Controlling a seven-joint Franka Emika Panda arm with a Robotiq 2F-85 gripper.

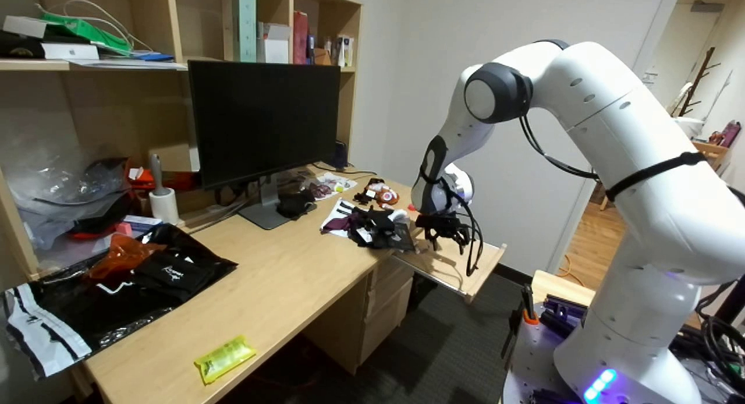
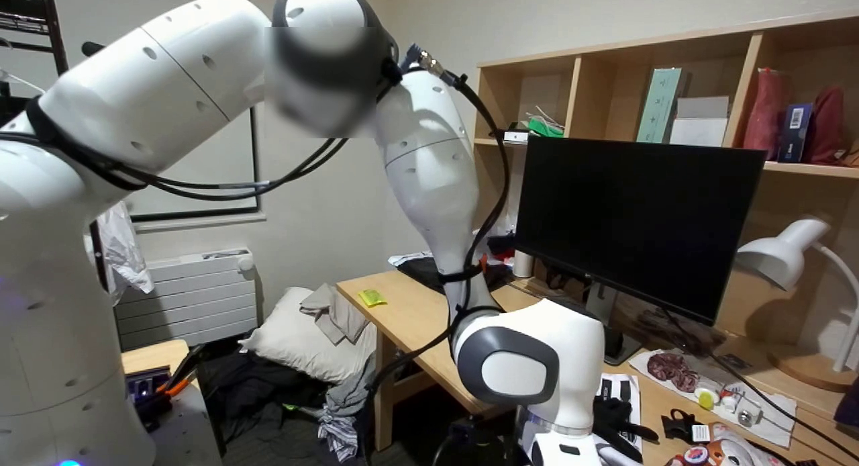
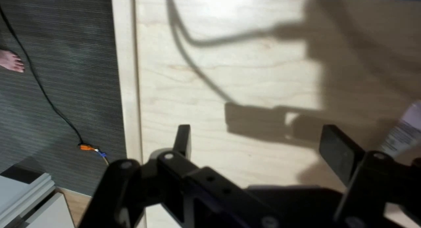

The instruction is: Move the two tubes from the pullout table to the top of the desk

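Wrist view: we see the black fingers spread wide, bare wood showing between them; they hold nothing. They hang above the small thin rectangular light-wood pull-out board, and their shadow falls across it. At three o'clock, cut off by the frame edge, we note a whitish printed tube on that board, outside the span of the fingers. The second tube we cannot make out. At nine o'clock, past the board's raised rim, dark grey carpet.

In an exterior view the board juts from under the long light-wood worktop, between four and five o'clock. On this worktop we log a heap of black and maroon fabric at six; a large black monitor at ten; a flat yellow-green packet between seven and eight. In an exterior view a white lamp with a round wooden base stands at three.
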